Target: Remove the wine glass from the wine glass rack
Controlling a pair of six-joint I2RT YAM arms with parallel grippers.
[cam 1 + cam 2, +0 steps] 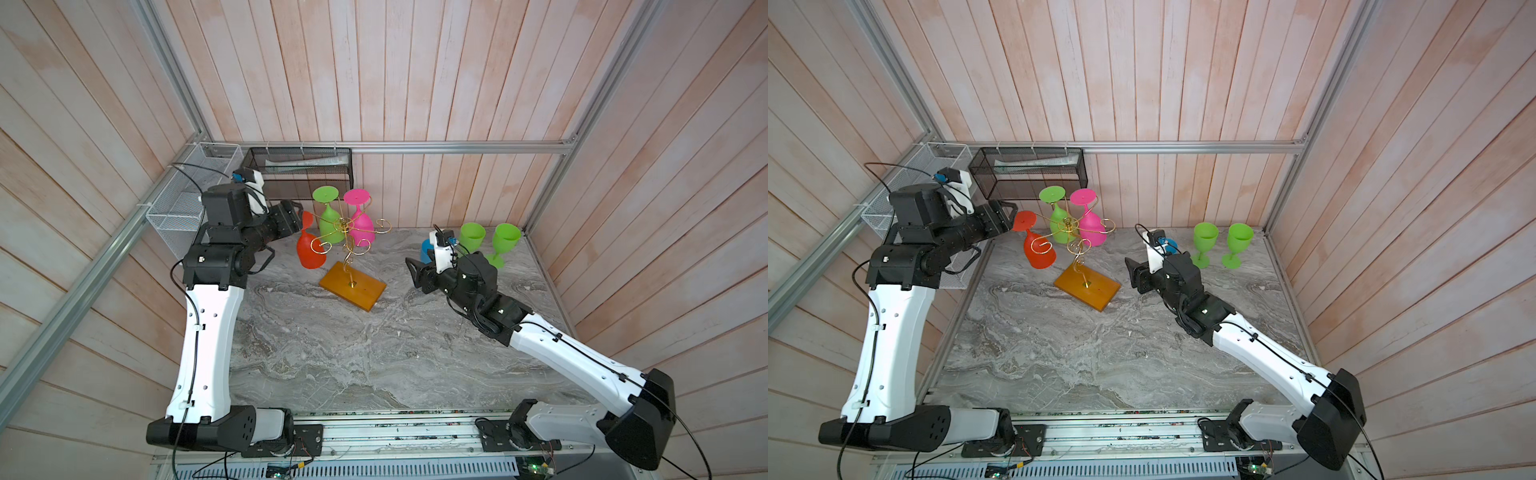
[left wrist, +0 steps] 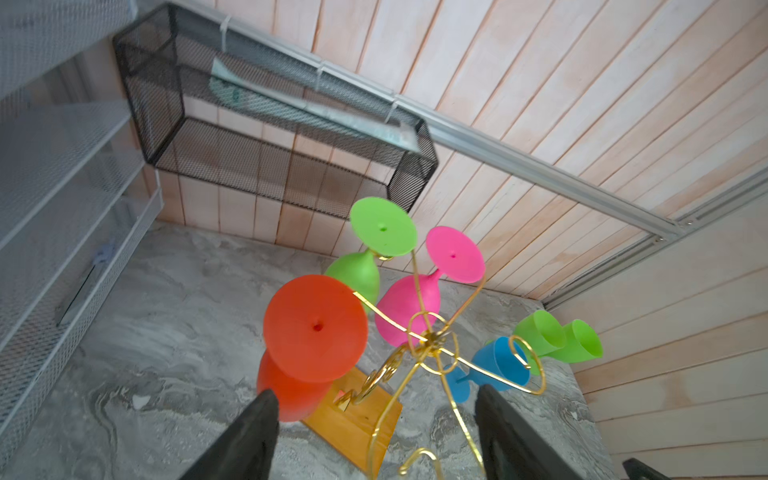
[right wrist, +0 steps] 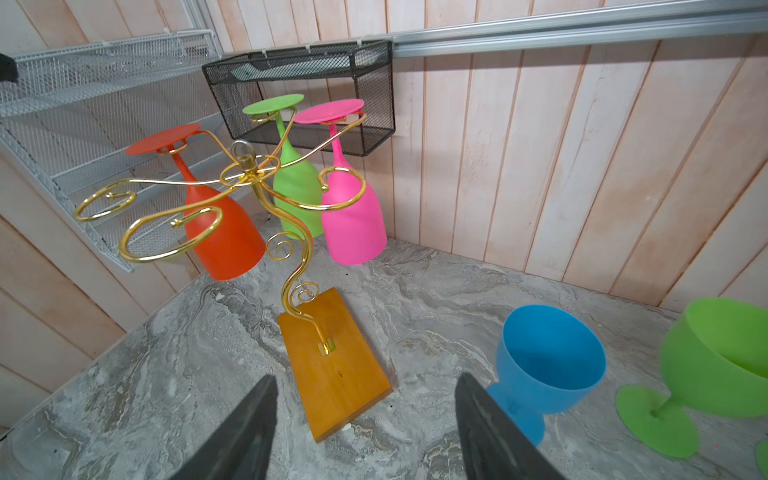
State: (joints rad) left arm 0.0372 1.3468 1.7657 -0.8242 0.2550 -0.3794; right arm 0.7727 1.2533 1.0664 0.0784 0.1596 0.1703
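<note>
— Wine glass (image 2: 316,328), orange-red: its place relative to the jaws is requested.
— It is hung upside down on the wine glass rack (image 3: 248,166), with the foot uppermost on a scroll arm and the bowl downward. It is found directly ahead of the left gripper (image 2: 375,390), close to the fingertips; contact cannot be confirmed. In the left wrist view the foot disc is seen beyond the jaws, offset toward one finger rather than centred.
— Long axis?
— Roughly vertical, so it is crossed by the left gripper's near-level line of approach. The stem is judged the part to be taken.
— Jaw state?
— The left jaws are held wide, with nothing enclosed. The right gripper (image 3: 365,378) is likewise spread and empty.
— Nearer arm?
— The left, clearly. The right gripper is kept well back, with the rack's wooden base (image 1: 365,293) ahead of it and the glass beyond the rack's stem.
— Arm pose?
— The left arm is raised at the elbow, with the forearm reached out at scroll height. The right arm is held up too, wrist well above the table.
— Requirement for the coming move?
— A sideways correction is judged necessary to centre the stem. The glass is then to be drawn out through the scroll's open end, since the foot is caught above the wire.
</note>
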